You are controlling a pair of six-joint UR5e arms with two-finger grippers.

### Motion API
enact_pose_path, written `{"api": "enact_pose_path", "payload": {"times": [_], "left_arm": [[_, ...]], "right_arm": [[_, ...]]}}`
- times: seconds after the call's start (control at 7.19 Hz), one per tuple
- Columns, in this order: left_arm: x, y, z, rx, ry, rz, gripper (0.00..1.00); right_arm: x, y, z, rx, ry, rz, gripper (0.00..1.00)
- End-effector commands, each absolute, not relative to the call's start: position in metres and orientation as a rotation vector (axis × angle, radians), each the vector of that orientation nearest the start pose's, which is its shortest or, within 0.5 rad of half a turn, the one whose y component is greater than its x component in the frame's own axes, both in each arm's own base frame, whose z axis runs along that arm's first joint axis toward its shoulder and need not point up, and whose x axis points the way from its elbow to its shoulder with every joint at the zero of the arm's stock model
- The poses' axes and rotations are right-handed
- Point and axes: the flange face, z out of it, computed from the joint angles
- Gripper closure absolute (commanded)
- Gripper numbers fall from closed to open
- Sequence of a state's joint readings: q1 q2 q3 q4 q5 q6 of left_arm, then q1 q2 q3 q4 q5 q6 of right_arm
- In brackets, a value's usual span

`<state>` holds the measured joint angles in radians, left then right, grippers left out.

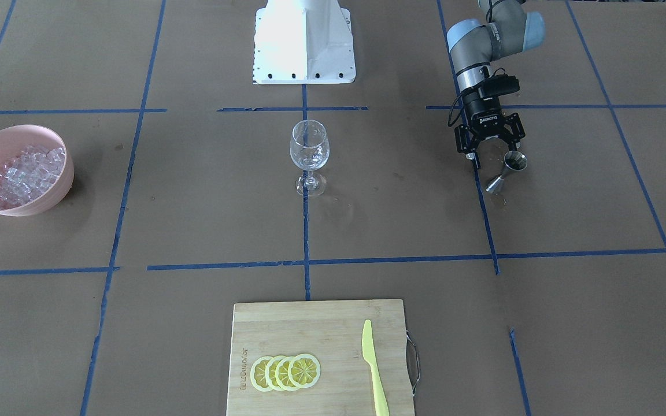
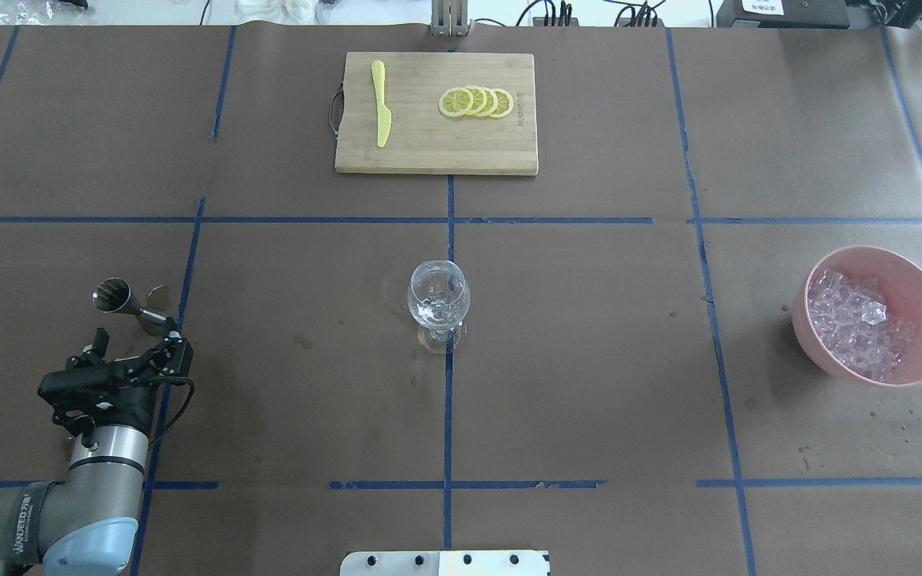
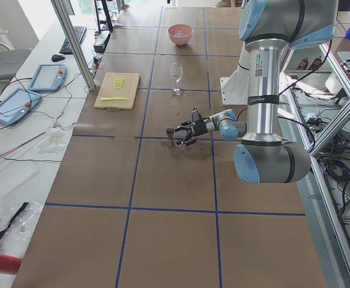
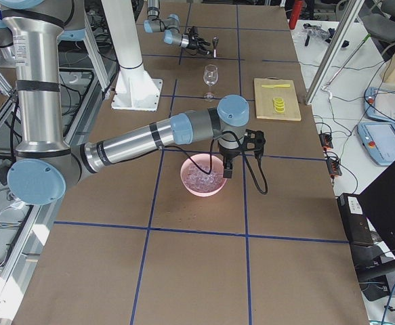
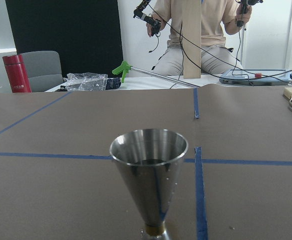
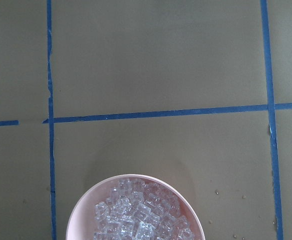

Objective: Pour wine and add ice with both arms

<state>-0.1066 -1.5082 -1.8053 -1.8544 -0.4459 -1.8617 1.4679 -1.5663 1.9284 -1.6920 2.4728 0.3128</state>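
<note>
A steel jigger (image 1: 509, 170) stands upright on the brown table cover. My left gripper (image 1: 492, 155) is open and low, just behind the jigger, and holds nothing. The left wrist view shows the jigger (image 5: 150, 170) close in front, with no fingers in the picture. A clear stemmed glass (image 2: 438, 304) stands mid-table with glittering contents. The ice (image 2: 857, 324) is heaped in a pink bowl (image 2: 921, 364). My right gripper (image 4: 227, 170) shows only in the exterior right view, hanging over the bowl (image 4: 196, 190); it is open. The right wrist view looks down on the ice (image 6: 143, 212).
A bamboo cutting board (image 2: 413, 152) at the far side carries lemon slices (image 2: 477, 102) and a yellow plastic knife (image 2: 381, 112). The white pedestal (image 1: 304, 40) stands at the robot's side. Water drops (image 2: 909, 432) lie near the bowl. A seated person (image 5: 196, 30) is beyond the table.
</note>
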Motion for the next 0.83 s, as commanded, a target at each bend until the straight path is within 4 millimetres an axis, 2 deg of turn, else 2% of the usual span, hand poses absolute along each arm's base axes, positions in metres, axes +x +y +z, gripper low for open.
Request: {"api": "enact_pose_path", "payload": {"times": [0.0,0.28,0.42,0.56,0.69], "left_arm": [[0.438,-0.284,0.519,1.087,0.494,-0.627,0.07],[0.446,-0.297,0.510,1.091,0.499,-0.660,0.11],[0.447,-0.298,0.510,1.092,0.499,-0.662,0.18],[0.447,-0.298,0.511,1.092,0.498,-0.662,0.31],[0.447,-0.299,0.518,1.094,0.483,-0.655,0.36]], "right_arm": [[0.003,-0.484,0.483,0.035,-0.923,0.081,0.00],[0.003,-0.484,0.483,0.036,-0.925,0.080,0.00],[0.002,-0.484,0.483,0.034,-0.925,0.078,0.00],[0.002,-0.484,0.483,0.033,-0.925,0.078,0.00],[0.001,-0.484,0.483,0.033,-0.925,0.076,0.00]]}}
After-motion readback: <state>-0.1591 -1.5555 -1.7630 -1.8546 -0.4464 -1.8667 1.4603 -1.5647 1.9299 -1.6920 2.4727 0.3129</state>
